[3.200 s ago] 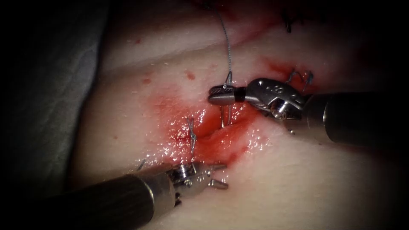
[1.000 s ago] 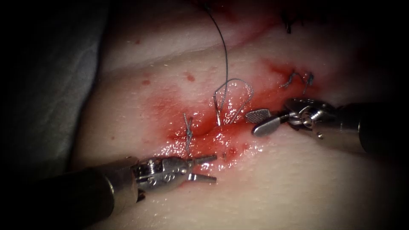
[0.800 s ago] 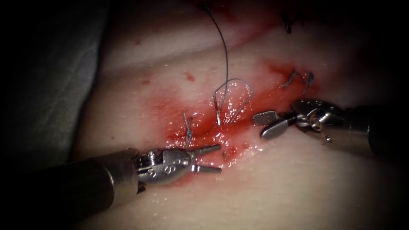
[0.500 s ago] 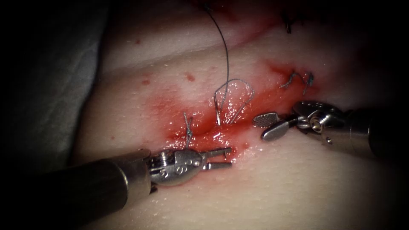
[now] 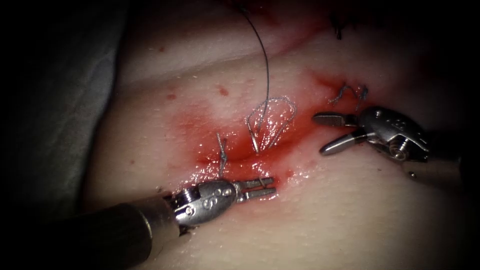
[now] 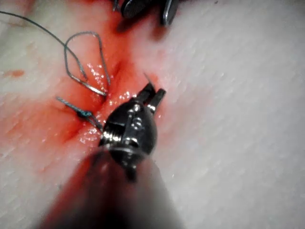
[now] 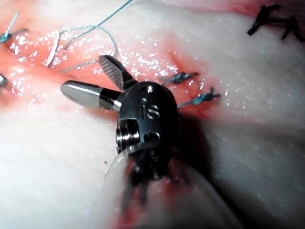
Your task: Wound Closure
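I see a grey cloth [image 5: 55,100] lying along the left edge of the tissue [image 5: 350,225], creased and dim, running off into shadow. Near the tissue's far right corner I make out small black marks [image 5: 339,31]

The tissue [image 5: 350,220] is pale and wet, with a cut [image 5: 250,157] across its middle. Red fluid [image 5: 280,150] lies around the cut. A loop of thread [image 5: 272,117] rests on it, and short cut ends of thread [image 5: 221,150] stick up nearby.
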